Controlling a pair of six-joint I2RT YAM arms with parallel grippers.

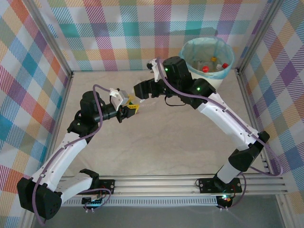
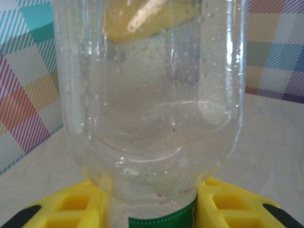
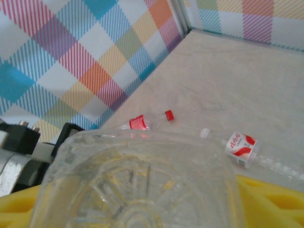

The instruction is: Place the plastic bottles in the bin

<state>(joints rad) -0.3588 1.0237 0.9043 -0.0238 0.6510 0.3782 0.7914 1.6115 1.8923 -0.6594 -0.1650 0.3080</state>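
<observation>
Handover step: my left gripper [image 1: 129, 110] pinches the bottle [image 2: 149, 104], whose base sits between the fingers of my right gripper [image 1: 140, 95]. I cannot tell if they grip. Next, right should clamp before left releases.

A clear bottle [image 2: 152, 118] takes up most of the frame. Its narrow end is clamped between the yellow fingers [image 2: 71, 209] of the left end effector [image 2: 152, 209], with a green label band [image 2: 161, 219] between them. Droplets speckle its wall. A blurred yellow patch [image 2: 147, 19] near the top is possibly seen through the plastic. Behind are the pale worktop [image 2: 270, 142] and plaid walls [image 2: 28, 71].
</observation>
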